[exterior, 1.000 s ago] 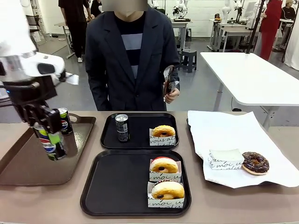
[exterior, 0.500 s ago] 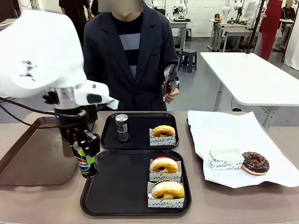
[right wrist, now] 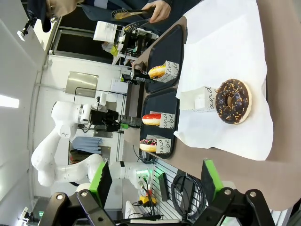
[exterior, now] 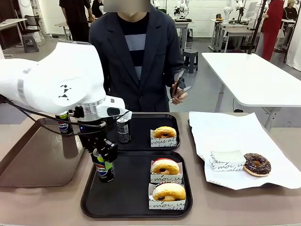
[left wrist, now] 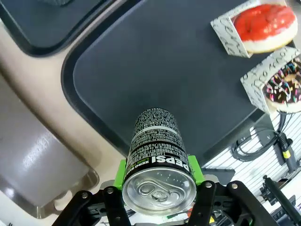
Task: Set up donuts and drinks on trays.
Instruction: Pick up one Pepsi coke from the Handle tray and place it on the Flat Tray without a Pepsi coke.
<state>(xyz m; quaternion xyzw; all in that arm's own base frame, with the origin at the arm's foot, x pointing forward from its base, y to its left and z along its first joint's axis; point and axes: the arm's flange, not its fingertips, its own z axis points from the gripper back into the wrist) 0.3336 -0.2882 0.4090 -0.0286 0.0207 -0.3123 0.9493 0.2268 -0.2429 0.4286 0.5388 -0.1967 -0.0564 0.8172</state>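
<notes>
My left gripper (exterior: 104,162) is shut on a Pepsi can (exterior: 105,170) and holds it upright, low over the left part of the near black tray (exterior: 127,202). In the left wrist view the can (left wrist: 157,146) sits between the green pads (left wrist: 121,170) above that tray (left wrist: 178,66). Two sleeved donuts lie on the tray's right side, one with red icing (exterior: 164,166) and one nearer the front (exterior: 168,191). The far black tray (exterior: 141,141) carries a black-and-silver can (exterior: 123,129) and a plain donut (exterior: 164,132). My right gripper (right wrist: 156,181) stands open, facing a chocolate donut (right wrist: 233,101).
To the left, a large brown tray (exterior: 33,165) has another Pepsi can (exterior: 63,126) at its far edge. On the right, white paper (exterior: 235,132) holds a chocolate donut (exterior: 257,164) and an empty sleeve (exterior: 227,160). The person opposite holds tongs (exterior: 178,84).
My left arm has swung right, carrying the Pepsi can from above the brown tray to over the near black tray. The person's tongs have shifted slightly.
</notes>
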